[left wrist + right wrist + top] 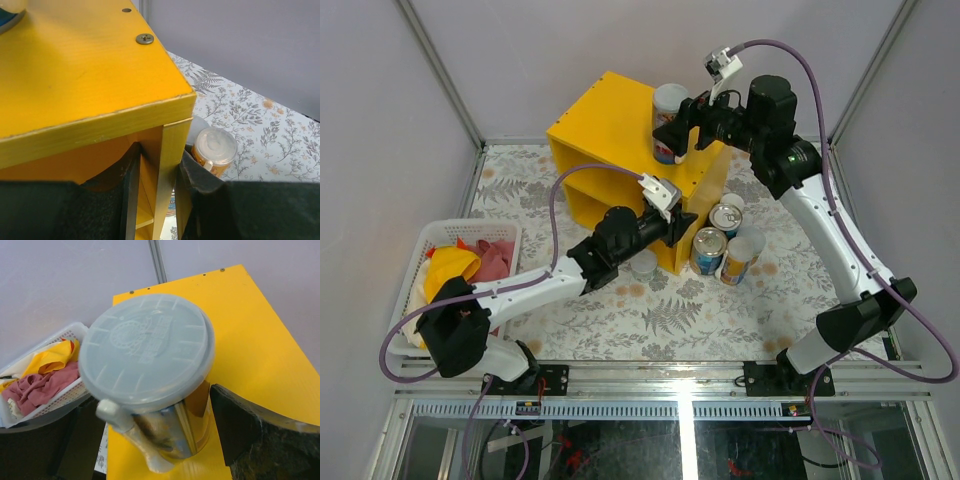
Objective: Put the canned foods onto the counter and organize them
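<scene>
Right pincer (672, 132) around can (669, 108), seemingly near counter (610, 125) edge.

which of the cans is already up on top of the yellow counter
Only the grey-lidded can, between the right gripper fingers, stands on the counter top. The other cans stand clustered on the table beside the counter's right side.

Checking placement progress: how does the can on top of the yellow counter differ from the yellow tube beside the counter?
The lidded can sits up on the counter, between the right gripper's fingers; the yellow tube waits on the table, untouched. The can has a metal body; the tube's body is yellow. Both stand upright with pale lids.
</scene>
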Motion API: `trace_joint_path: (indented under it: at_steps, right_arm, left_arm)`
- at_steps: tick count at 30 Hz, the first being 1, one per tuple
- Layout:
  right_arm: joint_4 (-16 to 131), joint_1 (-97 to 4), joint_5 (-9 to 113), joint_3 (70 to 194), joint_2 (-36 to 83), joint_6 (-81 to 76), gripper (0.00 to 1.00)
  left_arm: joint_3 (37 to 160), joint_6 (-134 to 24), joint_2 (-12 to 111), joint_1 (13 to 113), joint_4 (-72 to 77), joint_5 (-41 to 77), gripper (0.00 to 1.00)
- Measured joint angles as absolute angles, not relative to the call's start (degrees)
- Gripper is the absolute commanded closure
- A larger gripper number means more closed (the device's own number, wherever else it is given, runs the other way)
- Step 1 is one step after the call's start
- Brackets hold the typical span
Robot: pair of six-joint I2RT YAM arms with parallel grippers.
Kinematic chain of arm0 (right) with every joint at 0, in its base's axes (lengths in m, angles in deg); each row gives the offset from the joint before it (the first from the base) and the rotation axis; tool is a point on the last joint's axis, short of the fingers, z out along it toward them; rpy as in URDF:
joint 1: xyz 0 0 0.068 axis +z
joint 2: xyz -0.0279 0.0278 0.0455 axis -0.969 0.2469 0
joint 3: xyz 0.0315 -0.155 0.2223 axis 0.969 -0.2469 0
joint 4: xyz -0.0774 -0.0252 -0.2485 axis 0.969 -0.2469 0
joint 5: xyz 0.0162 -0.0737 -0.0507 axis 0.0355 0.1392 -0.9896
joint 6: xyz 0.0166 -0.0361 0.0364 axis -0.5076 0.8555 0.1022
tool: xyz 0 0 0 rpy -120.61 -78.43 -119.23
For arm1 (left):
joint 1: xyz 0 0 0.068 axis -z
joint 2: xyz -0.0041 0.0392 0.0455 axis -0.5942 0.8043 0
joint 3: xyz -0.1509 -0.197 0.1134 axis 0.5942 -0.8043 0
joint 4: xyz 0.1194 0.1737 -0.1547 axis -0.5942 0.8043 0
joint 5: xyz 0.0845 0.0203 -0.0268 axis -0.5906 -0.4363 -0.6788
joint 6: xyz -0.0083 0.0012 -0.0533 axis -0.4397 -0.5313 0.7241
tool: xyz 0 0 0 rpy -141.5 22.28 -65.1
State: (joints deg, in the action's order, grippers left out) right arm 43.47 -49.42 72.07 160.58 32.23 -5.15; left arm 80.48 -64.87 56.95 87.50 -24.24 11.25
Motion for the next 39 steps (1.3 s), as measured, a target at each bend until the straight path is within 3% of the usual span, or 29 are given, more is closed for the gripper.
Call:
trace_joint_path:
  at_steps: [4,13,17,19,20,39]
  right_arm:
    - [43.54,-49.29,70.87,160.58,33.08,-4.82,0.21]
    - [45.98,-49.03,69.14,160.6,34.7,-3.6,0.59]
    - [46.77,-49.01,69.19,162.37,36.78,-3.54,0.65]
    - [46.75,-49.01,69.27,164.29,38.55,-3.54,0.65]
    - [46.88,-48.99,69.25,165.5,39.73,-3.56,0.65]
    - [47.49,-48.46,69.76,195.66,65.02,-6.27,0.62]
  left_arm:
    - [80.85,-64.69,57.21,87.96,-23.91,11.21,0.78]
    - [82.33,-60.85,57.32,88.92,-21.59,11.29,0.5]
    - [82.38,-59.34,57.02,89.8,-21.31,10.9,0.37]
    - [82.38,-58.53,56.45,90.32,-20.48,10.53,0.03]
    - [82.38,-58.36,56.12,90.63,-20.04,10.42,0.0]
    - [75.73,-54.14,43.05,94.06,-14.95,-1.75,0.0]
